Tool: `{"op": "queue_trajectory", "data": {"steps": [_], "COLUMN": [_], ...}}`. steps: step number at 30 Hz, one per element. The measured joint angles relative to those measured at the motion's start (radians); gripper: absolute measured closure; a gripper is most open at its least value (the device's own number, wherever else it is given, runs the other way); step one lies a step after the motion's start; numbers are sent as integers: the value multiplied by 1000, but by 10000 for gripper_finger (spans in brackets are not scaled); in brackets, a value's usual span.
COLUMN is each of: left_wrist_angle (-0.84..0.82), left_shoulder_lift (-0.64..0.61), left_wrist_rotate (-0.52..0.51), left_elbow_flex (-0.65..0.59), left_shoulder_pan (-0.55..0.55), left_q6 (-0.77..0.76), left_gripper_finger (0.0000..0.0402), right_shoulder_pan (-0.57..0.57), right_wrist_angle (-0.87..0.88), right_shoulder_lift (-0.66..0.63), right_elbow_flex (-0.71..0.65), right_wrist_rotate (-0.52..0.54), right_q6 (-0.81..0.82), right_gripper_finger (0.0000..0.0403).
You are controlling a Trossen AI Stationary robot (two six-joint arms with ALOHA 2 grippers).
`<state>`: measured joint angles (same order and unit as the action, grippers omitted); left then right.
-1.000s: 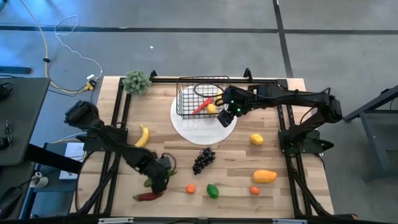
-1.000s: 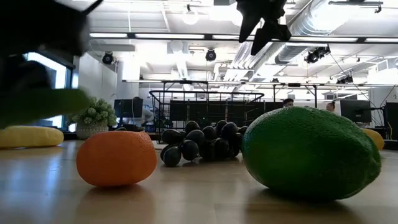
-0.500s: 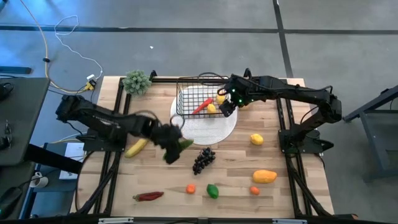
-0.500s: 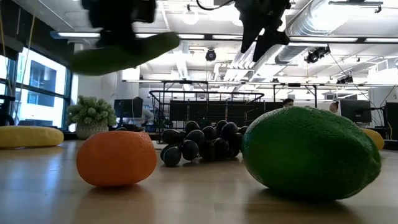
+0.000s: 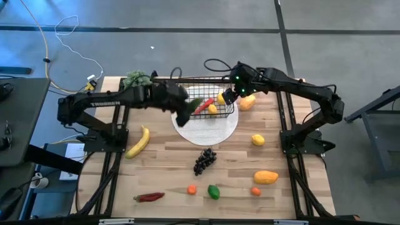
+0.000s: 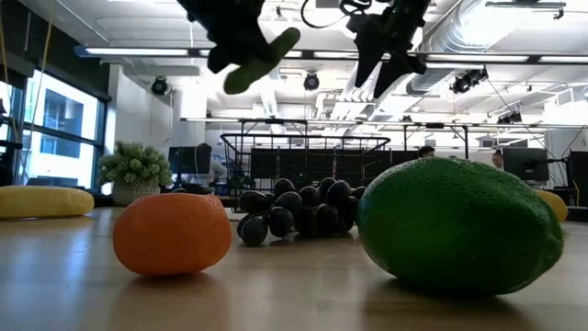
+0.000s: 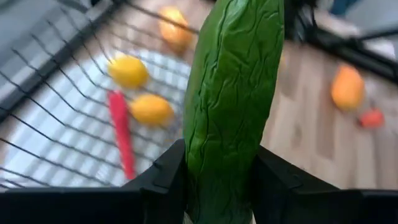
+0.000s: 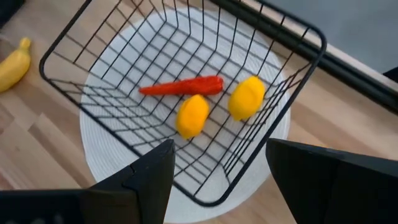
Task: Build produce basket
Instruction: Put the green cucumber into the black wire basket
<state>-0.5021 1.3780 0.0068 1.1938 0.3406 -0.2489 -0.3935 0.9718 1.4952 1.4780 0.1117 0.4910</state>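
Basket (image 5: 209, 100) of black wire mesh is sitting on the round white plate (image 5: 212, 130) at the far middle of the table (image 5: 162, 169). Inside it are lying a red chilli (image 8: 183, 86) and two lemons (image 8: 246, 98), the chilli just beside one of them. The left gripper (image 5: 183, 112) is hanging in the air at the basket's left edge, its jaws clamping a green cucumber (image 7: 233, 106) between them; the cucumber is sticking out past the fingers, tilted. The right gripper (image 5: 230, 95) is hovering above the basket's right edge with jaws standing apart and nothing between them. An orange fruit (image 5: 248, 102) is lying on the table just right of the basket.

Other produce is lying scattered on the wood: a banana (image 5: 139, 142) at the left, a dark grape bunch (image 5: 204, 160) in the middle, another lemon (image 5: 257, 140) at the right, a mango (image 5: 266, 177) nearer the front, a second red chilli (image 5: 149, 197) at the front left, and a green fruit (image 5: 214, 192) between two small oranges (image 5: 191, 189). A spiky leafy bunch (image 5: 136, 80) is standing at the far left corner.
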Motion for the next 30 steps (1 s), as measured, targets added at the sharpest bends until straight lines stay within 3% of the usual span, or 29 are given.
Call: {"op": "queue_trajectory", "data": {"steps": [6, 11, 21, 30], "left_wrist_angle": [142, 235, 390, 400], "left_shoulder_lift": [21, 54, 182, 314], "left_wrist_rotate": [4, 12, 11, 23], "left_elbow_flex": [0, 0, 0, -1], "left_shoulder_pan": [110, 162, 172, 176], "left_q6": [34, 61, 197, 201], "left_gripper_finger": [288, 288, 287, 285], "right_shoulder_pan": [-20, -19, 27, 106], "right_wrist_angle": [-56, -40, 67, 101], "right_shoulder_lift": [0, 0, 0, 0], "right_elbow_flex": [0, 0, 0, 0], "right_wrist_rotate": [5, 73, 85, 85], "right_q6": [2, 47, 256, 421], "right_gripper_finger": [169, 169, 169, 169]}}
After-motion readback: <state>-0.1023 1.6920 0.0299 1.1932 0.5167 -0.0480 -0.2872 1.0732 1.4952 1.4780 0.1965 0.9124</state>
